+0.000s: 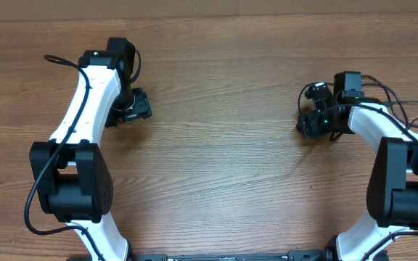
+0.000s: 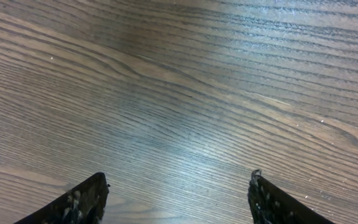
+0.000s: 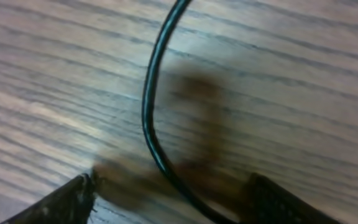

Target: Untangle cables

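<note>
A thin black cable (image 3: 146,106) curves across the wood in the right wrist view. It runs from the top edge down between the two fingers of my right gripper (image 3: 171,182), which is open around it and blurred. In the overhead view my right gripper (image 1: 313,120) is low over the table at the right. Thin black cords (image 1: 403,110) loop beside that arm, and their plug ends are not visible. My left gripper (image 2: 178,177) is open and empty over bare wood. It sits at the upper left (image 1: 135,109), far from the cords.
The wooden table (image 1: 216,145) fills the view. Both arm bases stand at the front edge, left (image 1: 71,188) and right (image 1: 405,188). A thicker black cable (image 1: 64,61) runs along the left arm.
</note>
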Controlling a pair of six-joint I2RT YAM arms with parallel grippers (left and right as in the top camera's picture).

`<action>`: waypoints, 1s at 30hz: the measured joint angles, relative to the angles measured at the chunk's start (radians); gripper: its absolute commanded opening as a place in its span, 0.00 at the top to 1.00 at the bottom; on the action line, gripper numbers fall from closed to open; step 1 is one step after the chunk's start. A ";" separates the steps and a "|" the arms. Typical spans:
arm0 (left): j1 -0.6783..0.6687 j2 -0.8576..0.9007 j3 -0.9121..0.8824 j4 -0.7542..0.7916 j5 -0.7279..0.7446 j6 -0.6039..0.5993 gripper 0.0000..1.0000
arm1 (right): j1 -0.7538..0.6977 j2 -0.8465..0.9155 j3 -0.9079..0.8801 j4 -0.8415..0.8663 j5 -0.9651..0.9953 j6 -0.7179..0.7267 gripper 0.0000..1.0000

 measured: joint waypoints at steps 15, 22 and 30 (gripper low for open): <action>0.000 0.000 0.000 0.000 0.000 0.000 0.28 | 0.002 -0.011 -0.003 -0.050 0.065 0.209 0.96; 0.000 0.000 0.000 -0.002 0.000 0.000 0.28 | -0.013 -0.016 0.013 -0.136 0.147 0.401 0.96; 0.000 0.000 0.000 -0.007 0.000 0.003 0.28 | -0.209 -0.011 0.223 -0.414 0.192 0.597 0.96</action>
